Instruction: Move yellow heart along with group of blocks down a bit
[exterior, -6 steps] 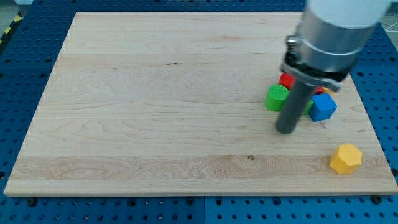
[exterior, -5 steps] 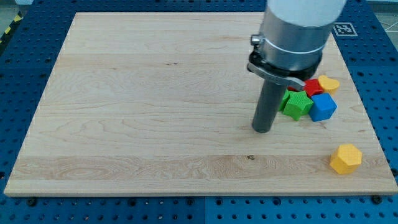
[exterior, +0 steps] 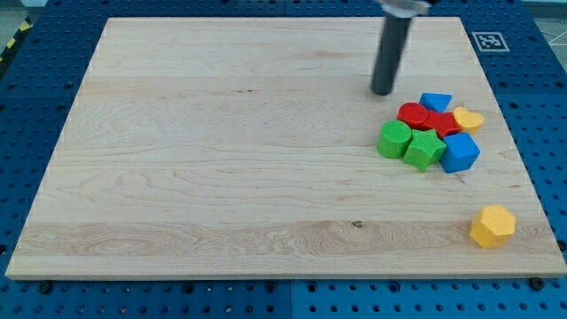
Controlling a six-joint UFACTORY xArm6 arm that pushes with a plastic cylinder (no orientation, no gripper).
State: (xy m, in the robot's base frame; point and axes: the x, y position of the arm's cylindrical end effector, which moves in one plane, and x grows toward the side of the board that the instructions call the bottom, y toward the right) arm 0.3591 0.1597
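A yellow heart (exterior: pixel 468 119) lies at the right of a tight cluster on the board's right side. With it are a small blue block (exterior: pixel 435 103), a red round block (exterior: pixel 413 113), a second red block (exterior: pixel 442 123), a green cylinder (exterior: pixel 395 139), a green block (exterior: pixel 424 149) and a blue cube (exterior: pixel 460 152). My tip (exterior: pixel 383 91) stands on the board above and to the left of the cluster, apart from it, nearest the red round block.
A yellow hexagonal block (exterior: pixel 493 225) sits alone near the board's bottom right corner. The wooden board (exterior: pixel 221 159) lies on a blue perforated table. A marker tag (exterior: pixel 491 41) sits beyond the board's top right corner.
My tip has moved up the view, from below and left of the cluster to above and left of it. The arm no longer covers the blocks. The blocks have not moved.
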